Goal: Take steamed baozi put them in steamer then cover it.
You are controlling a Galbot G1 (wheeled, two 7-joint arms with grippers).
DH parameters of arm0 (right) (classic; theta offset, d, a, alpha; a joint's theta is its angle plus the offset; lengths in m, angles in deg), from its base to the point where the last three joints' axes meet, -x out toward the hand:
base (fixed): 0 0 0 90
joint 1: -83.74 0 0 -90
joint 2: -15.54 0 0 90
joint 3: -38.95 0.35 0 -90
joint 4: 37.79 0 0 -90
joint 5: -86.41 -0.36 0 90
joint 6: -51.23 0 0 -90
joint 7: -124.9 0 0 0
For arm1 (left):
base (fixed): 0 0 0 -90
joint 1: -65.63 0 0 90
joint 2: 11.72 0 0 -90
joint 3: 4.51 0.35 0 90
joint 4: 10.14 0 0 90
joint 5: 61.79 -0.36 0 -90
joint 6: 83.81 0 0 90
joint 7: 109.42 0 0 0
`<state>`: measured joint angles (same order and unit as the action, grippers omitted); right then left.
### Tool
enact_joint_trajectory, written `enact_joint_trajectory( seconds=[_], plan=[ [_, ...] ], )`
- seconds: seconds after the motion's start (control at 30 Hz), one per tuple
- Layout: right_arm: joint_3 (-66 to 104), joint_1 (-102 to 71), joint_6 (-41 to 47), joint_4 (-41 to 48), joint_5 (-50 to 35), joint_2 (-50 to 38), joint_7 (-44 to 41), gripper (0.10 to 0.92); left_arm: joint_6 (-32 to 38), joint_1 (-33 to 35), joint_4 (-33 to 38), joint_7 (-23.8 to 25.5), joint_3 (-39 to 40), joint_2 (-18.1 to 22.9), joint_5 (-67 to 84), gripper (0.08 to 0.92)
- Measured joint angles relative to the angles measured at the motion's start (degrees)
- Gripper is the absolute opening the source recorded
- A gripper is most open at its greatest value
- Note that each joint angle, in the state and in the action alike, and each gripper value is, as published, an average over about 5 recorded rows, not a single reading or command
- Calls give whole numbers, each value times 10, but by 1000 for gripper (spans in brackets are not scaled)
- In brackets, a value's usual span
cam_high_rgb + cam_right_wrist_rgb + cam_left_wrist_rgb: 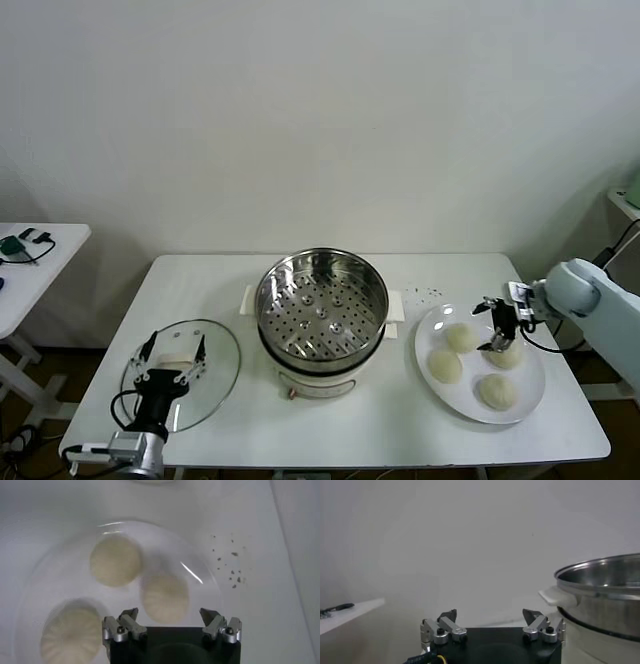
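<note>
The steel steamer (321, 297) stands empty on its white pot base at mid table. It also shows in the left wrist view (602, 582). The glass cover (215, 375) lies flat at the front left. My left gripper (173, 350) is open and hovers over the cover's white handle (177, 357). Four baozi lie on the white plate (432, 328) at the right. My right gripper (497, 326) is open just above them, over the far-right baozi (509, 355). In the right wrist view, one baozi (165, 597) lies ahead of the open gripper (170, 614); two others (116, 559) (70, 632) lie beside it.
Dark crumbs (430, 293) dot the table behind the plate. A small side table (40, 250) with cables stands at the far left. The white wall is close behind the table. The table's right edge runs just beyond the plate.
</note>
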<state>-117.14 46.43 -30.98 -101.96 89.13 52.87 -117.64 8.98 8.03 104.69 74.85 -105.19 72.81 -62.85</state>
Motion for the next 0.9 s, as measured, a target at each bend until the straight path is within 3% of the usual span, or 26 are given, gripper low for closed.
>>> enact_joint_trajectory(
  seconds=[0.7, 0.9],
  plan=[
    [-140, 84, -5, 83, 7, 79, -22, 821, -1, 0, -8, -2, -6, -3, 5, 823],
    [-149, 87, -8, 89, 12, 83, -24, 778, -2, 0, -9, -3, -6, -3, 4, 823]
  ],
)
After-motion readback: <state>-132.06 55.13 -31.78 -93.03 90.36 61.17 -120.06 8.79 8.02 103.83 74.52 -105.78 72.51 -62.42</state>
